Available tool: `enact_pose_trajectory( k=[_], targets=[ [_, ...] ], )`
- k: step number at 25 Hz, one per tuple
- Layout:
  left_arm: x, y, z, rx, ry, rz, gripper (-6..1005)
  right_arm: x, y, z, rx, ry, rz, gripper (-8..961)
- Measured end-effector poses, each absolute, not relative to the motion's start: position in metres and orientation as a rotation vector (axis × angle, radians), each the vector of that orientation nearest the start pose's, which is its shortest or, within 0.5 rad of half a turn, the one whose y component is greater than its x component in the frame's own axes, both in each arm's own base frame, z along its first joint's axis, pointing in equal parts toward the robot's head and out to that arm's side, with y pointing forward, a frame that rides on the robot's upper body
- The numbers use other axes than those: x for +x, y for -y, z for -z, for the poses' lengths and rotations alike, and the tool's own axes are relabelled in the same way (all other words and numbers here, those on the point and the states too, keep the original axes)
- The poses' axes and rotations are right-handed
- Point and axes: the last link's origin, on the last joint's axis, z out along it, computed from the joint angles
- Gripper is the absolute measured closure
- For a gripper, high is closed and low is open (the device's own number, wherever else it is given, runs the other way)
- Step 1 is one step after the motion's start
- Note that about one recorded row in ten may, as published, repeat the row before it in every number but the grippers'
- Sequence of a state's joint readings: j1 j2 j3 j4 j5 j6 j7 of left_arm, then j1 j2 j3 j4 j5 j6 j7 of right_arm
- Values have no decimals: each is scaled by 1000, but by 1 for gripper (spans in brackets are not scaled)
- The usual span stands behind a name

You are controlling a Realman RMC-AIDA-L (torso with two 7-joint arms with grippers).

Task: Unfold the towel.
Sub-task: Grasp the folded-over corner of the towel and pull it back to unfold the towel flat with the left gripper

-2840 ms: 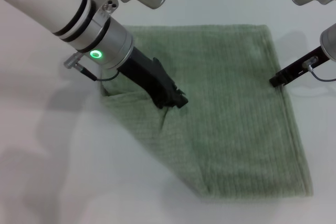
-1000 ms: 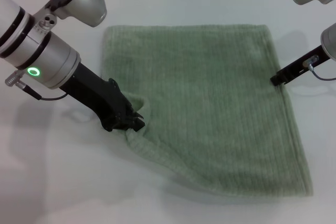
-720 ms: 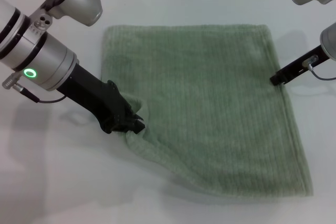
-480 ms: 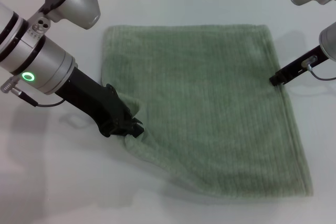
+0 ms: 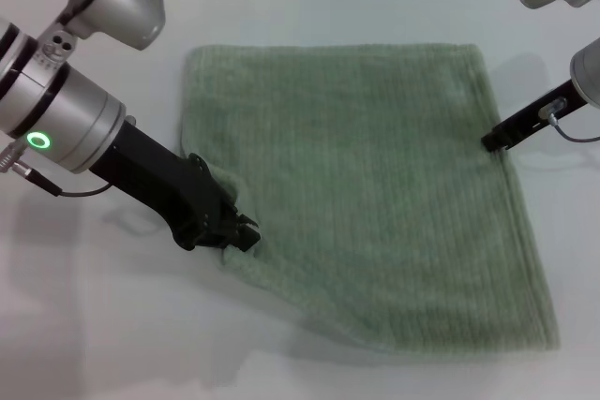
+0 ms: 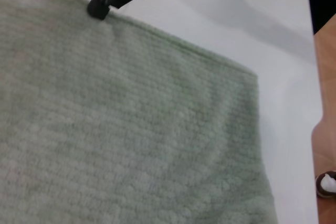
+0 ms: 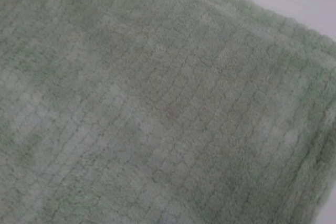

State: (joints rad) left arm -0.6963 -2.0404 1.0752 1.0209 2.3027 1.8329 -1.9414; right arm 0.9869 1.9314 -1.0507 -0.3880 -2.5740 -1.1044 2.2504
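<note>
Lying on the white counter (image 5: 112, 325), the towel (image 5: 375, 185) is spread nearly flat, a pale sage-green terry cloth with fine ribbed stripes and a hemmed border. Its far edge runs straight across the head view, and its right edge slants down toward the near right corner. The near left corner is not flat: the cloth there is drawn up into a small bunch with a soft fold trailing from it toward the near edge. The left tool (image 5: 236, 231) sits at that bunch, its black fingers closed on the towel's corner, raised above the counter, with the dark forearm and silver wrist housing reaching in from the left. The right tool (image 5: 491, 144) rests at the towel's right edge, about a third of the way down from the far corner, its black tip touching the hem; whether its fingers are apart or together cannot be told from these views. The left wrist view looks across the ribbed cloth to the far hem, where the other arm's black tip meets the edge, with bare counter beyond it. The right wrist view is filled almost wholly by the towel's waffle-like pile, with a sliver of counter at one corner past the hem.
</note>
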Motion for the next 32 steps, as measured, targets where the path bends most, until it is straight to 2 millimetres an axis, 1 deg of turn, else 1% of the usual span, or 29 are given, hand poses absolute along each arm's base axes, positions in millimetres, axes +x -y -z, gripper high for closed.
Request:
enact_pose_trajectory(
  k=[11, 20, 27, 32],
  targets=[
    [-189, -331, -11, -3215, 655, -143, 946, 241, -435, 8, -2511, -1055, 421, 955],
    [-196, -329, -16, -3203, 692, -140, 947, 242, -433, 10, -2511, -1060, 422, 955],
    [-196, -328, -14, -3209, 690, -148, 947, 243, -433, 12, -2514, -1060, 424, 954],
    [-200, -329, -12, -3183, 704, -183, 948, 242, -433, 12, -2514, -1059, 424, 954]
  ],
)
